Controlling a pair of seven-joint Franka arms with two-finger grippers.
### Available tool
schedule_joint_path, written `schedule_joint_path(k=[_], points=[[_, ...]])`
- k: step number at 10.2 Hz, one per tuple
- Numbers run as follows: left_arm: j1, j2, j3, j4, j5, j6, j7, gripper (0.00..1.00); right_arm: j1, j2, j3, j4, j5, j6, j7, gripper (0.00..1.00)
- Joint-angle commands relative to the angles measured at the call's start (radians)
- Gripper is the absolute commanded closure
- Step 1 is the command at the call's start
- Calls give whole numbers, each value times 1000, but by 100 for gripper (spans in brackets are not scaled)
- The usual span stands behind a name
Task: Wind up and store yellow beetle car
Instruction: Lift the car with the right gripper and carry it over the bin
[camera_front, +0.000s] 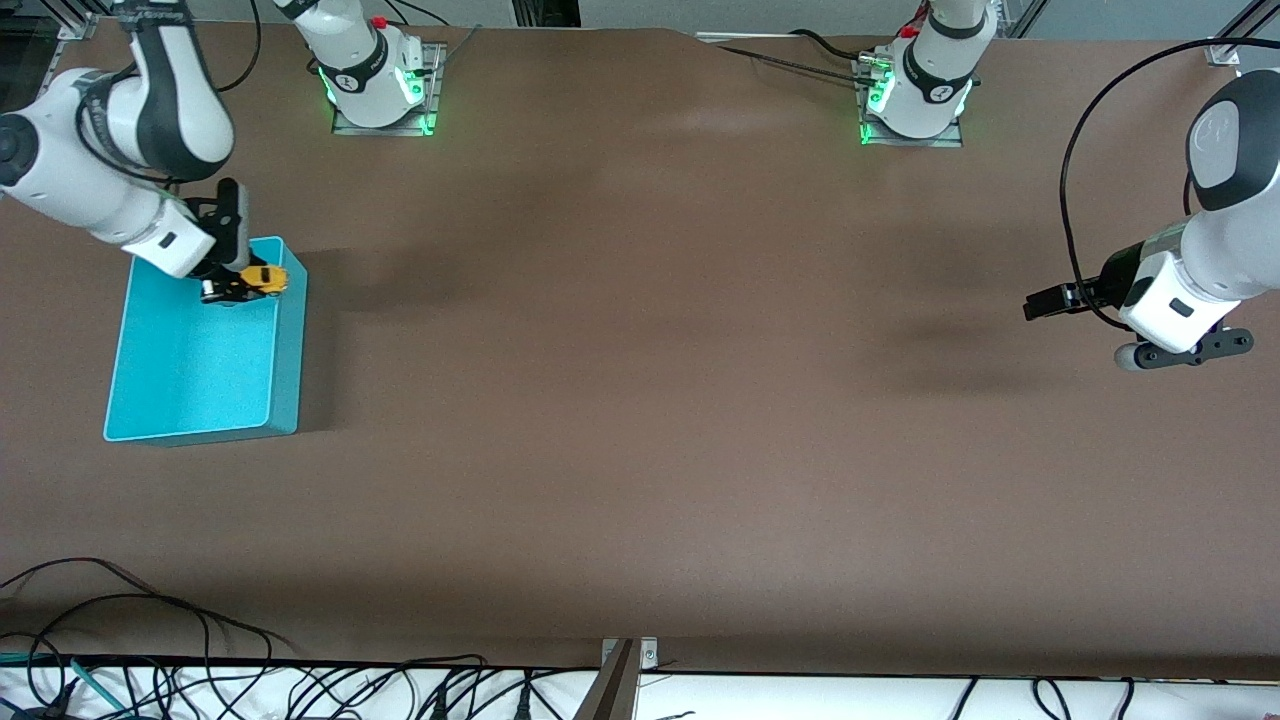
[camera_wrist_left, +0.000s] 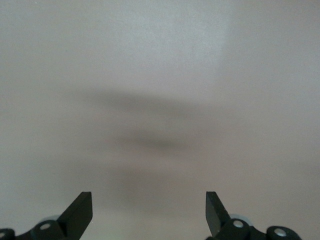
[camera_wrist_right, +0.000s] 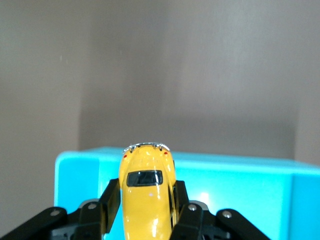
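Right, front view: right pincer (camera_front: 243, 285) is clamped on the yellow beetle car (camera_front: 266, 279), held up over the teal bin (camera_front: 285, 345) at the bin's end nearest the robot bases; bin sits on the brown bench (camera_front: 650, 400) twd the right arm's end. Left pincer (camera_front: 1180, 352) waits over bare bench, well apart from the bin, spread wide w/ nothing in it. Left wrist view: two dark fingertips (camera_wrist_left: 80, 212) far apart, only bench below. Right wrist view: car (camera_wrist_right: 146, 192) pinched between both fingers (camera_wrist_right: 111, 199), bin wall (camera_wrist_right: 235, 187) just under it.

Brown table (camera_front: 640, 400), cables (camera_front: 150, 680) along its near edge
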Motion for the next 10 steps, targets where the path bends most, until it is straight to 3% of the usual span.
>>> schedule_joint_path(k=[1, 5, 10], points=[[1, 7, -2, 21, -14, -20, 17, 0, -63, 73, -4, 76, -50, -29, -91, 88], [1, 7, -2, 21, -14, -20, 15, 0, -153, 212, -16, 164, -102, -17, -180, 88], [1, 7, -2, 21, -14, -20, 15, 0, -163, 281, -14, 168, -93, 23, -168, 88]])
